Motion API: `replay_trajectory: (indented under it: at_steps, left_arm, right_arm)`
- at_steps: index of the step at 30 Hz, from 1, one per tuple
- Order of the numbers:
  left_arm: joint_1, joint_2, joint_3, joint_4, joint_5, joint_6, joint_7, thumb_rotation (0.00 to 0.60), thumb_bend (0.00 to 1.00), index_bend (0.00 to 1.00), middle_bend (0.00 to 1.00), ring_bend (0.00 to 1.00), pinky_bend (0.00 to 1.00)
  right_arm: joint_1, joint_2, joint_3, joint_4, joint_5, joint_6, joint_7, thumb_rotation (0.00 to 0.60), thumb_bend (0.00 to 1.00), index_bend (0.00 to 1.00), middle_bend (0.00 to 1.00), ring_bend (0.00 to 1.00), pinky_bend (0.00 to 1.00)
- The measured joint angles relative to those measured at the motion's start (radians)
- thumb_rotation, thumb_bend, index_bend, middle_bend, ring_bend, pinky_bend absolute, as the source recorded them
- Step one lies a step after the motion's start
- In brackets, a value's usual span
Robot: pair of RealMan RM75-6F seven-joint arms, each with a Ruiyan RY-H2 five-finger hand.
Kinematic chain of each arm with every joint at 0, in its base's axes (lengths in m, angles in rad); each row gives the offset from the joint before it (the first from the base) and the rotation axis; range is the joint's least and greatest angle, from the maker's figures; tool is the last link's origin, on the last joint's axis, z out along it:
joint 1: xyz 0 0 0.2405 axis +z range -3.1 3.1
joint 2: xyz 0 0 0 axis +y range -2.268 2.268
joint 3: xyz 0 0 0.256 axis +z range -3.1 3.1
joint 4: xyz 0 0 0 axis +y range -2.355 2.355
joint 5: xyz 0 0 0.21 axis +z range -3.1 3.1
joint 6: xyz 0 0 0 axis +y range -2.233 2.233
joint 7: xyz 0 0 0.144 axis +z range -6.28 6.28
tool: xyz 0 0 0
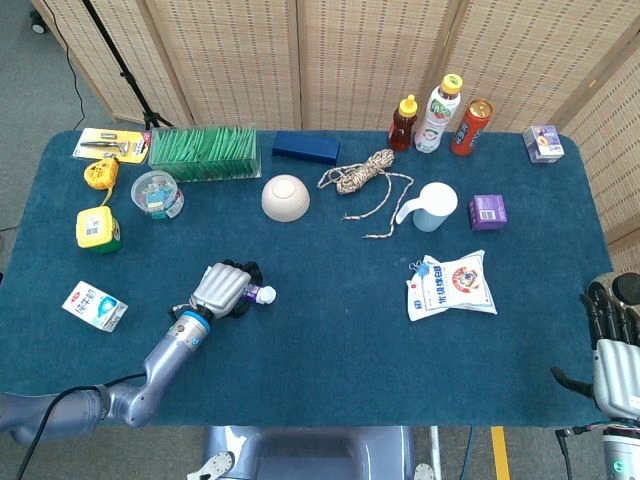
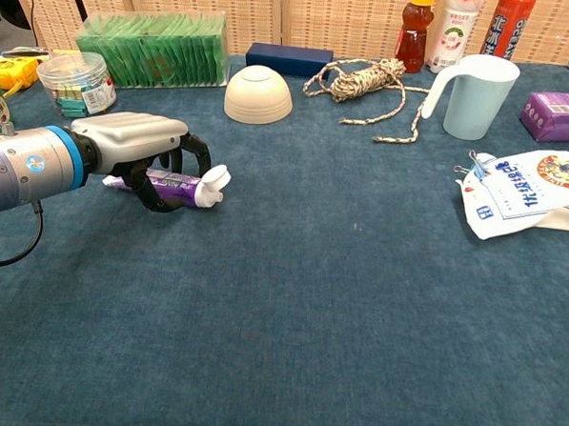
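Note:
My left hand [image 1: 222, 287] lies low on the blue table cloth [image 1: 330, 340], left of centre. Its fingers curl around a purple tube with a white cap [image 1: 259, 294]. In the chest view the left hand [image 2: 126, 140] covers the tube's [image 2: 176, 184] middle, and the cap sticks out to the right, close above the cloth. My right hand [image 1: 612, 348] hangs off the table's near right corner, fingers apart and holding nothing.
A cream bowl [image 1: 285, 197] stands upside down beyond the left hand, with a rope [image 1: 362, 178] and a pale jug [image 1: 432, 206] to its right. A milk carton [image 1: 95, 306], a plastic jar [image 1: 157, 193] and a green packet box [image 1: 203, 150] lie left. A snack bag [image 1: 452, 285] lies right.

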Motion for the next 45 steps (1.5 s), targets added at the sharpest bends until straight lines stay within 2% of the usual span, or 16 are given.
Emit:
replay_trajectory:
  at_steps: [9,15,21,34,39,45]
  left_arm:
    - [0.011,0.002,0.001,0.007,0.042,0.0,-0.032,0.6,0.35,0.41,0.3,0.39,0.36]
    - [0.02,0.013,0.008,0.002,0.065,0.0,-0.045,0.6,0.35,0.45,0.34,0.44,0.43]
    - [0.024,0.013,0.006,0.006,0.072,-0.004,-0.044,0.6,0.35,0.45,0.39,0.5,0.43]
    - [0.032,0.006,0.001,0.003,0.07,-0.002,-0.037,0.6,0.35,0.45,0.48,0.49,0.43]
    - [0.034,0.003,-0.002,0.002,0.074,0.0,-0.036,0.6,0.35,0.51,0.49,0.5,0.43]
    - [0.039,0.0,-0.005,0.002,0.081,0.009,-0.035,0.6,0.35,0.52,0.51,0.52,0.43]
  right_arm:
    - [-0.005,0.004,0.0,-0.008,-0.001,0.007,-0.004,0.6,0.0,0.0,0.0,0.0,0.0]
    - [-0.004,0.003,0.0,-0.01,-0.002,0.007,-0.007,0.6,0.0,0.0,0.0,0.0,0.0]
    - [-0.003,0.003,0.002,-0.012,-0.001,0.008,-0.011,0.6,0.0,0.0,0.0,0.0,0.0]
    - [-0.003,0.001,0.003,-0.013,0.0,0.008,-0.016,0.6,0.0,0.0,0.0,0.0,0.0]
    - [-0.002,0.001,0.004,-0.013,0.001,0.008,-0.018,0.6,0.0,0.0,0.0,0.0,0.0]
    - [0.0,-0.001,0.005,-0.011,0.004,0.005,-0.017,0.6,0.0,0.0,0.0,0.0,0.0]
